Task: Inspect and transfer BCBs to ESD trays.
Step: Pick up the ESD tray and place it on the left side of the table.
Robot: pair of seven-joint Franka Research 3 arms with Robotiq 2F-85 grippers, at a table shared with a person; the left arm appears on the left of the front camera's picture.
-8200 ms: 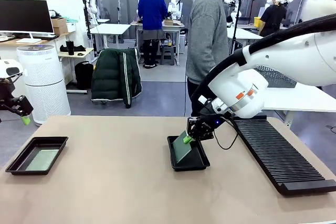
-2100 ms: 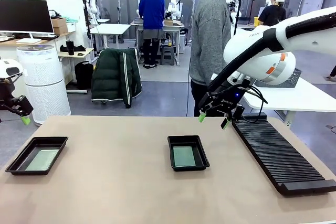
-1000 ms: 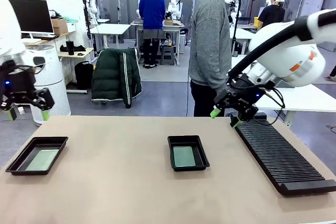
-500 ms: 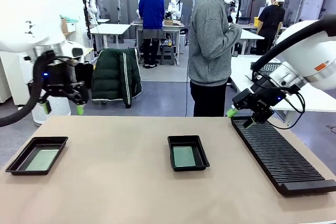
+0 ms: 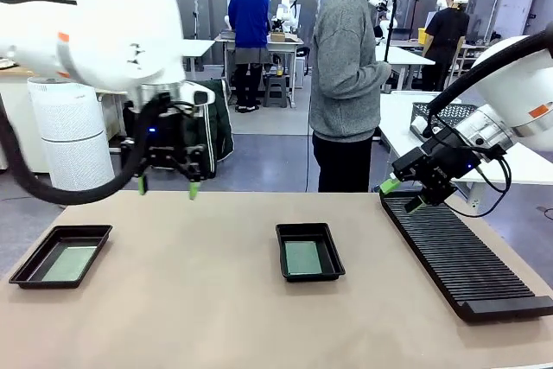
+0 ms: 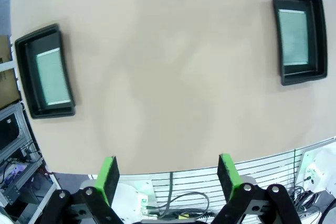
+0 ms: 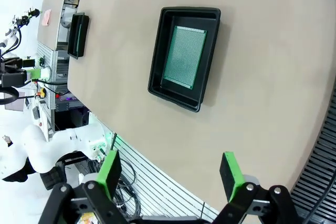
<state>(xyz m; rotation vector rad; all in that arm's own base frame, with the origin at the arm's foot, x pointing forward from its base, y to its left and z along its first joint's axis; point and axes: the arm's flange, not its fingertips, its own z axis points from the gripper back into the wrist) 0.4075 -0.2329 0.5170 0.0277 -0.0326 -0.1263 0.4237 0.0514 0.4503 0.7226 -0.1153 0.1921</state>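
Two black ESD trays lie on the tan table. One ESD tray [image 5: 65,229] sits at the near left, the other [image 5: 304,227] in the middle, and each holds a flat green BCB [image 5: 69,263] [image 5: 303,257]. My left gripper [image 5: 166,187] hangs open and empty above the table's far left part. My right gripper [image 5: 399,195] is open and empty over the far end of the rack. The left wrist view looks down on both trays [image 6: 26,72] [image 6: 317,35] past its gripper [image 6: 168,174]. In the right wrist view the gripper [image 7: 168,174] faces the middle tray [image 7: 157,56] and its BCB [image 7: 184,57].
A long black ribbed rack [image 5: 458,257] runs along the table's right side. A person in a grey sweater [image 5: 346,75] stands at the far edge, beside a white table with a grey mesh basket [image 5: 441,117].
My left arm has swung in from the far left toward the table's middle. My right gripper has drifted right, over the rack's far end. Both stayed open.
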